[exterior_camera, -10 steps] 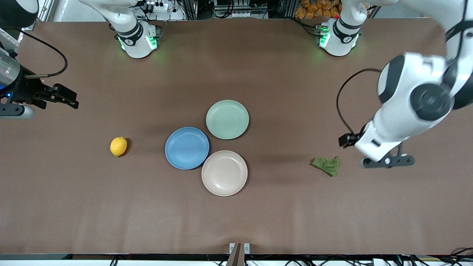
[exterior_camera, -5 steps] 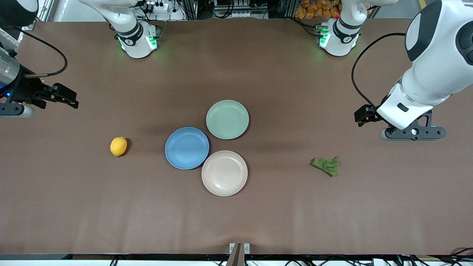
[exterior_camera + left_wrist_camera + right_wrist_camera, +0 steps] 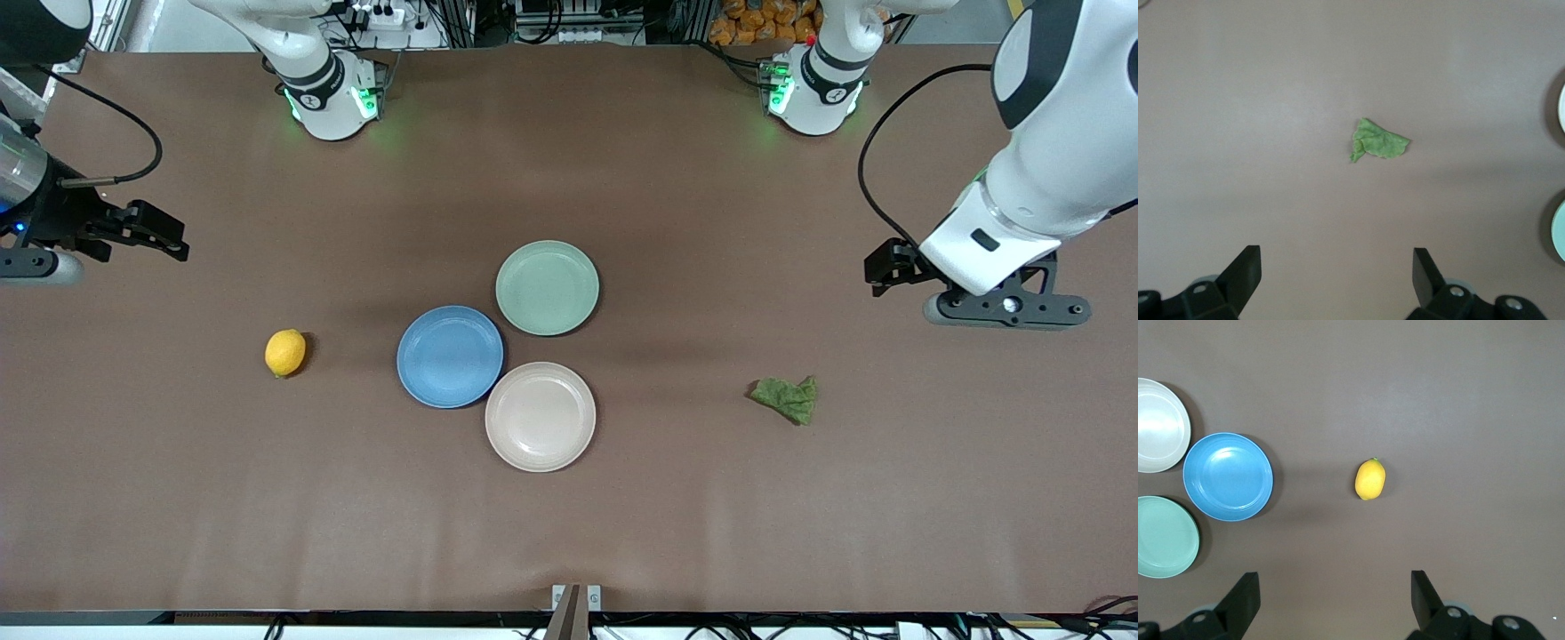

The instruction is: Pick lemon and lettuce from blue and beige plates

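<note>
All three plates bare, both hands raised over the bench.
Your left hand (image 3: 1335, 277), fingers apart, hangs above the lettuce (image 3: 786, 397); your right hand (image 3: 1333, 597), likewise spread, above the lemon (image 3: 285, 352), beside blue plate (image 3: 450, 356) and beige plate (image 3: 540, 416).

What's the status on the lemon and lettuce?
Both end effectors open, empty, raised at table ends. Lemon and lettuce on bare table, off the plates. Nothing blocking.

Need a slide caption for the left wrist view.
Open left gripper high over bare table, lettuce lying ahead, two plate edges at the frame's side.
</note>
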### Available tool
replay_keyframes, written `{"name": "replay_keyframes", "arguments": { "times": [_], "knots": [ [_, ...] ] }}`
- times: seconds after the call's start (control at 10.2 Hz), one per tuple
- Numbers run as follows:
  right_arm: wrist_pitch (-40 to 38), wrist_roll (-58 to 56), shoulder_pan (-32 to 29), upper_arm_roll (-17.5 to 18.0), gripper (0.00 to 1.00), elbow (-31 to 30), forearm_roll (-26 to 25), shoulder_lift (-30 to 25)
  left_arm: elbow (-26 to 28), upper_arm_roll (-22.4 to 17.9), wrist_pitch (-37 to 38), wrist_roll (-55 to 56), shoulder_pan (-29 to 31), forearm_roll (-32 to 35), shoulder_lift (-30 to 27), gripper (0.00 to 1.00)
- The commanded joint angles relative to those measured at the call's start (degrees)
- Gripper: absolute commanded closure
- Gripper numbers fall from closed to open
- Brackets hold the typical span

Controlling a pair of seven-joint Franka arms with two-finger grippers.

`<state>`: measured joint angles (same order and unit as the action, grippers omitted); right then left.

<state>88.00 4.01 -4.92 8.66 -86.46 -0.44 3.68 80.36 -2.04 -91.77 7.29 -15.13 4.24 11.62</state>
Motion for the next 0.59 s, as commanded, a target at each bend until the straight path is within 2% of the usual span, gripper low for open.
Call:
{"name": "replay_keyframes", "arguments": {
  "times": [0.0, 0.49],
  "knots": [
    [-0.72, -0.49, 0.0, -0.05, 0.0, 0.68, 0.61, 0.09, 1.29, -0.43, 0.36, -2.01, 1.24, -0.72, -1.25, 0.0],
    [-0.72, -0.49, -0.26, -0.05, 0.0, 0.68, 1.05, 0.27, 1.29, -0.34, 0.36, -2.54, 2.65, -0.72, -1.52, 0.0]
  ]
}}
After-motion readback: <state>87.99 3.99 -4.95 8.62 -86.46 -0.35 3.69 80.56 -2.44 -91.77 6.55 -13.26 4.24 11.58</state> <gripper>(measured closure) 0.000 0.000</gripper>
